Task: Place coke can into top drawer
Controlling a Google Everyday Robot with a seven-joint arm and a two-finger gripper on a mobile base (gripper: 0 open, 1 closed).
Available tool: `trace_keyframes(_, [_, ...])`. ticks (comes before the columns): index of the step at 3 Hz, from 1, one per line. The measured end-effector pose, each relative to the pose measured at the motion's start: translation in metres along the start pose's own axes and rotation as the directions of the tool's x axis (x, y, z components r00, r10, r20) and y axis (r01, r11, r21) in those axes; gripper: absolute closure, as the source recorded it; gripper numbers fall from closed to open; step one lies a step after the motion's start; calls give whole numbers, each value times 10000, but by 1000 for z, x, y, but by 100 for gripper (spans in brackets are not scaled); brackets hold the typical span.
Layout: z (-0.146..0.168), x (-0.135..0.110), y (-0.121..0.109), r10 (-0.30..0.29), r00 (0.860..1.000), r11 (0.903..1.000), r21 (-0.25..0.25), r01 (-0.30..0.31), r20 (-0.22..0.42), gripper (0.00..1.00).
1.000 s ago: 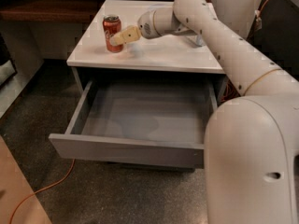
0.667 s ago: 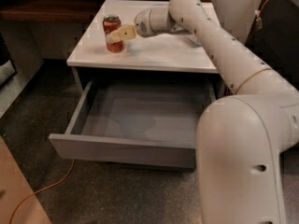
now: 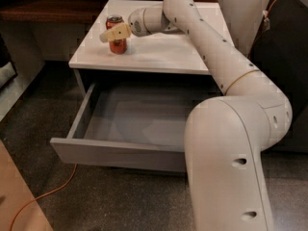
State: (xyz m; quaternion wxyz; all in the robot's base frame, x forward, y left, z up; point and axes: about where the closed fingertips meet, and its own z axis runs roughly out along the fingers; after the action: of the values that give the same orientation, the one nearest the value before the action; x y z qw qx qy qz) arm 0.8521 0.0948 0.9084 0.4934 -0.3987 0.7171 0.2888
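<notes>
The coke can (image 3: 117,44), red with a silver top, stands upright on the white cabinet top (image 3: 159,49) near its left front corner. My gripper (image 3: 114,33) is at the can, reaching in from the right, and its cream tip crosses the can's upper front. The top drawer (image 3: 113,153) is pulled far out below the cabinet top. Its grey inside (image 3: 144,121) holds nothing that I can see. My arm (image 3: 211,47) stretches across the cabinet top from the right.
My white upper arm fills the lower right, next to the drawer's right side. An orange cable (image 3: 45,194) lies on the speckled floor at the lower left. A dark wooden shelf (image 3: 43,8) runs behind the cabinet on the left.
My gripper has moved left, from beside the can's right side to across its front. The can still stands in the same spot and the drawer stays open.
</notes>
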Motion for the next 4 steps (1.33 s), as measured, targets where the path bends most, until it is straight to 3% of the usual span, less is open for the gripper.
trace_keyframes(2, [-4,-3,0,-105,9998,9999,-4,105,176,49])
trace_keyframes(3, [-29,-9,9,-420,9979,9991,25,419,499,78])
trace_keyframes(4, [-61,-15,24,-749,9929,9972,97,743,921,99])
